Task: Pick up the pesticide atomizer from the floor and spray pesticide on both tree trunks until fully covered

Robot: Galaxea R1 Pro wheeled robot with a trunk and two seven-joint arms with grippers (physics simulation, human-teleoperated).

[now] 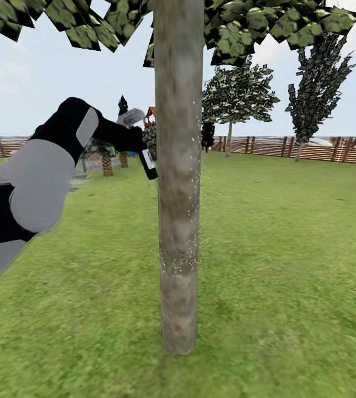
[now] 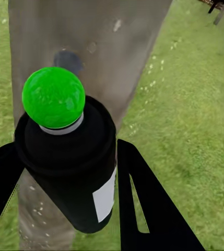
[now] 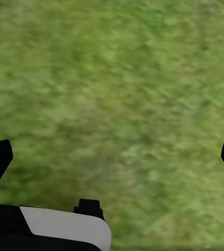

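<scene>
A grey-brown tree trunk [image 1: 178, 182] rises close in front of me, with white pesticide specks [image 1: 184, 258] on its lower right side. My left gripper [image 1: 135, 139] is shut on the black pesticide atomizer [image 1: 148, 162], which hangs tilted just left of the trunk at chest height. In the left wrist view the atomizer [image 2: 70, 178] sits between the two black fingers [image 2: 143, 204], showing a white label and a round green tip [image 2: 53, 98], with the trunk [image 2: 91, 47] right behind it. A second tree [image 1: 232, 94] stands far back by the fence. My right gripper [image 3: 112, 157] is open over grass.
Lawn [image 1: 288, 249] spreads all around the trunk. A wooden slat fence [image 1: 322, 149] runs along the back. A dark conifer [image 1: 316, 83] stands at the right rear, and low palm-like plants [image 1: 107, 160] at the left rear.
</scene>
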